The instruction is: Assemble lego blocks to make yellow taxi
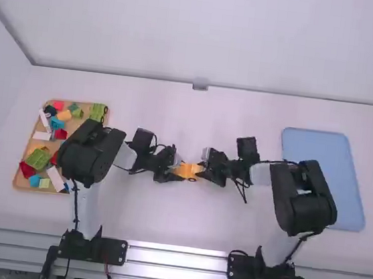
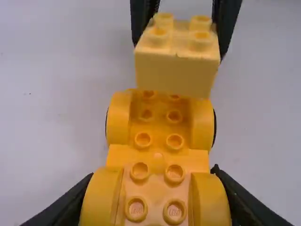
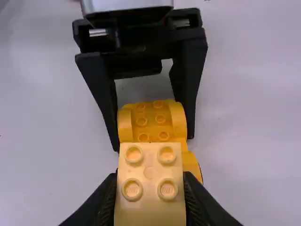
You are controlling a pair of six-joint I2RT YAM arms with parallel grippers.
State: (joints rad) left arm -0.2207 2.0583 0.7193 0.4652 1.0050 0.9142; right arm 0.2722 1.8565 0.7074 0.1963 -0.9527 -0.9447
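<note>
Chassis [image 2: 158,155] of a toy car, orange-yellow, lies over the middle of the white table [image 1: 183,227], between the two arms; whether its wheels touch the tabletop, I cannot tell. The left gripper [image 3: 153,141] has its black fingers closed around one end of it, one on each side. The right gripper [image 2: 181,47] pinches a pale yellow block [image 3: 149,188] between its fingers, studs facing up, near the chassis's other end. The build looks to be at an early stage: the wheeled base is ready, but no block is fixed on it in its visible parts. What seems left is lining up this block, pressing it down and probably adding further pieces for the taxi's body. The chassis is smooth, moulded plastic, with rounded arches bulging over the wheels and paired round studs along its sunken middle. The block is squarish and flat-sided, with four raised studs on top. On the left, a tan tray [image 1: 34,189] with a raised rim holds a jumble of red, green, blue, white and yellow pieces. On the right lies a flat blue tray [image 1: 336,153] with rounded corners.
</note>
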